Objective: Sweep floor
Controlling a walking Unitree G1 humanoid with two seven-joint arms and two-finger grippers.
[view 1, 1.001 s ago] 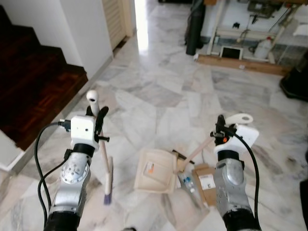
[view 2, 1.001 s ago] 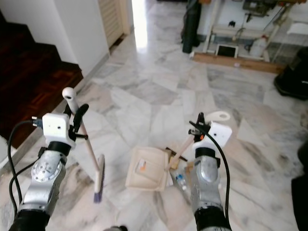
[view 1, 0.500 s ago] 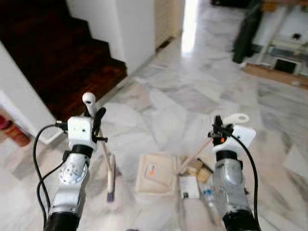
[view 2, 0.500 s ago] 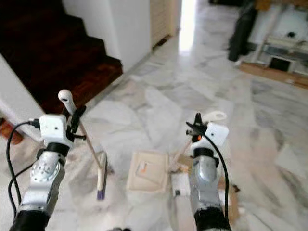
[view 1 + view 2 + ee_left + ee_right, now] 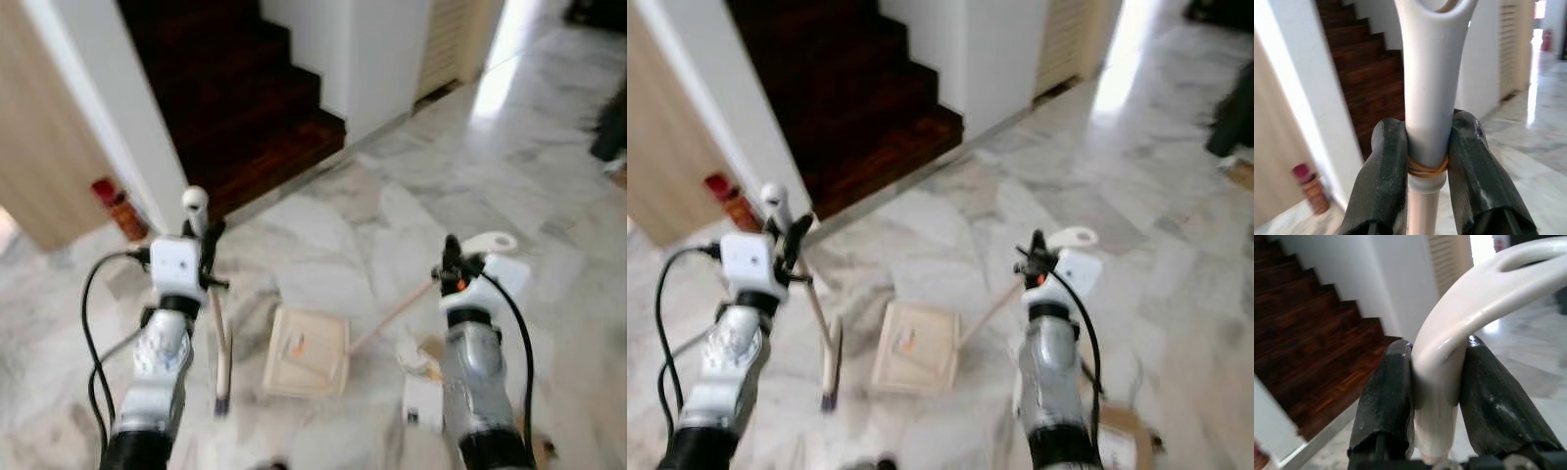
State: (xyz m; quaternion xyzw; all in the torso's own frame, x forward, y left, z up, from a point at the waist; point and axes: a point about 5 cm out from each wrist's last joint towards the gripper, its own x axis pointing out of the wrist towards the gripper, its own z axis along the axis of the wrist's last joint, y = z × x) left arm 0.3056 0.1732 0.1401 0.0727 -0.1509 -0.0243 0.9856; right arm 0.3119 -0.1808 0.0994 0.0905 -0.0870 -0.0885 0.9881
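Note:
My left gripper point(image 5: 203, 240) is shut on the white broom handle point(image 5: 1431, 88), its black fingers point(image 5: 1382, 176) pressing both sides of the shaft. The broom point(image 5: 217, 333) hangs down to its brush head point(image 5: 222, 397) on the marble floor. My right gripper point(image 5: 451, 259) is shut on the cream dustpan handle point(image 5: 1449, 362). The long handle point(image 5: 392, 311) slopes down to the beige dustpan tray point(image 5: 306, 351), which lies flat on the floor between my arms.
A dark wooden staircase point(image 5: 245, 98) rises ahead on the left beside a white wall point(image 5: 377, 49). A red bottle point(image 5: 118, 204) stands at the wall foot. Cardboard and paper litter point(image 5: 423, 392) lie on the floor by my right arm. Marble floor point(image 5: 490, 176) stretches to the right.
The whole view has swung left: the staircase now sits ahead and the shelves at the far right have gone. Both grippers keep their hold on broom and dustpan.

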